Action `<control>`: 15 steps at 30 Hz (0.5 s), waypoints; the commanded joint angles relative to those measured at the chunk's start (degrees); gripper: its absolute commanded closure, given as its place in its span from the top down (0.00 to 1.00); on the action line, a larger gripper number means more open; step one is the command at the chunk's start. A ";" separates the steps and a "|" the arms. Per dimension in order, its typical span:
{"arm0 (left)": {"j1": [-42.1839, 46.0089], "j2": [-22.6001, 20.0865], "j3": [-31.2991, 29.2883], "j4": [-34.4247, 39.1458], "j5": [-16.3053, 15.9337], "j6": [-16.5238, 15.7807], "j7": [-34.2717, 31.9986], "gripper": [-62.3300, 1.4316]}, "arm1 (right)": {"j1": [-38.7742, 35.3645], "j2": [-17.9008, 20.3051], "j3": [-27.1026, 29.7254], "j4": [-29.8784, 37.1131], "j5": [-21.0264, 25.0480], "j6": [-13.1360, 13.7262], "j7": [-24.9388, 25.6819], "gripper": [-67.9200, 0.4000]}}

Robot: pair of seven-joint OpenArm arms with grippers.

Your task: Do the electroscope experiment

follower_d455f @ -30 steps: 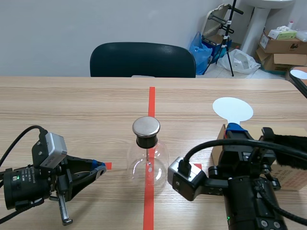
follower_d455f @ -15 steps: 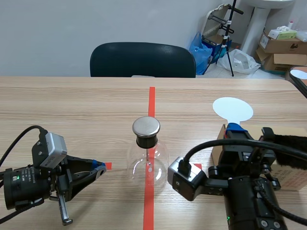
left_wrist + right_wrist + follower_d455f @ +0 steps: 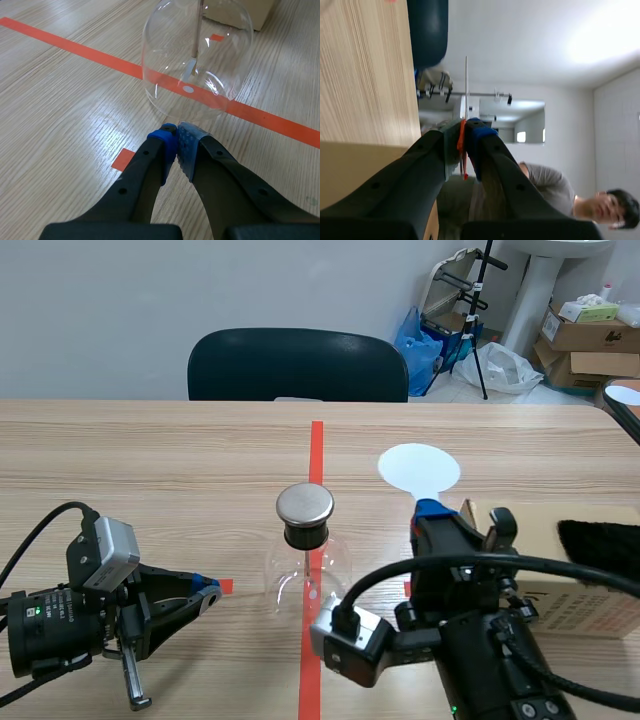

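The electroscope (image 3: 306,568), a clear glass flask with a round metal cap (image 3: 305,504), stands on the red centre line. In the left wrist view the flask (image 3: 197,55) is just ahead of my left gripper (image 3: 176,131), whose fingers are shut on nothing. That left gripper (image 3: 207,590) lies low on the table to the flask's left. My right gripper (image 3: 432,512) is shut on the orange handle of a white disc paddle (image 3: 419,469), held up to the right of the cap. The right wrist view shows the paddle (image 3: 466,85) edge-on between the right gripper (image 3: 462,127) pads.
A cardboard box (image 3: 560,560) with a black furry cloth (image 3: 600,538) on it sits at the right. A dark chair (image 3: 297,364) stands behind the table. Another white disc (image 3: 625,394) lies at the far right edge. A person (image 3: 555,192) shows in the right wrist view.
My right arm has swung left with the white paddle, bringing it closer to the electroscope's cap. The left arm and the flask have not moved.
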 commanded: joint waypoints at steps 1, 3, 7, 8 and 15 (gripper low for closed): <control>-0.15 0.13 0.00 1.11 -0.66 -0.07 -0.81 0.07 | 0.37 0.44 0.11 1.05 -0.04 -0.66 1.62 0.02; -0.15 0.13 0.00 1.11 -0.66 -0.07 -0.81 0.07 | 0.37 0.44 0.11 1.05 -0.04 -0.66 4.33 0.02; -0.15 0.13 0.00 1.11 -0.66 -0.07 -0.81 0.07 | 0.37 0.44 0.11 1.05 -0.04 -0.66 9.77 0.02; -0.15 0.13 0.00 1.11 -0.66 -0.07 -0.81 0.07 | 0.37 0.44 0.11 1.05 -0.04 -0.66 11.13 0.02; -0.15 0.13 0.00 1.11 -0.66 -0.07 -0.81 0.07 | 0.37 0.44 0.11 1.05 -0.04 -0.66 19.80 0.02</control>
